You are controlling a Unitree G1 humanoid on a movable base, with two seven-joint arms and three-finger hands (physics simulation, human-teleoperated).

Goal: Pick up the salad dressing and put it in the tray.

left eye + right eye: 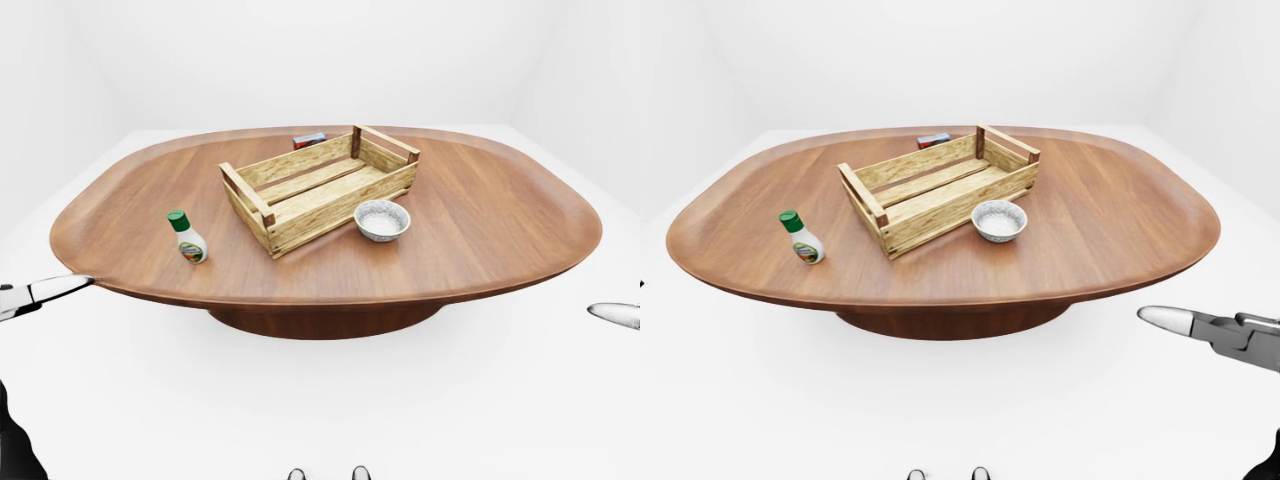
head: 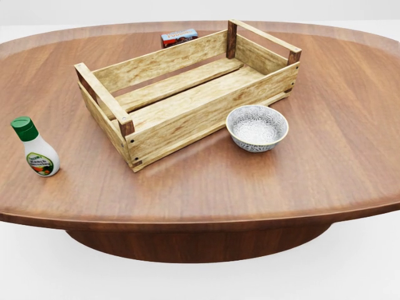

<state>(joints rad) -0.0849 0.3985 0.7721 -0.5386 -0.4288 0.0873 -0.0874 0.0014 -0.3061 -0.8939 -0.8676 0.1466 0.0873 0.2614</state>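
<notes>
The salad dressing [image 2: 36,150] is a small white bottle with a green cap. It stands upright near the table's left edge in the head view. The tray [image 2: 206,115] is an empty wooden slatted crate at the table's middle, set at an angle, to the right of the bottle. My left hand [image 1: 50,290] shows only a straight silver finger at the left edge of the left-eye view, below the table rim and well short of the bottle. My right hand [image 1: 1200,328] reaches in low at the right of the right-eye view, fingers stretched out, holding nothing.
A patterned grey bowl [image 2: 257,128] sits just right of the crate's near wall. A small red and blue box [image 2: 179,37] lies beyond the crate. The oval wooden table [image 2: 337,125] stands on a central pedestal on a white floor.
</notes>
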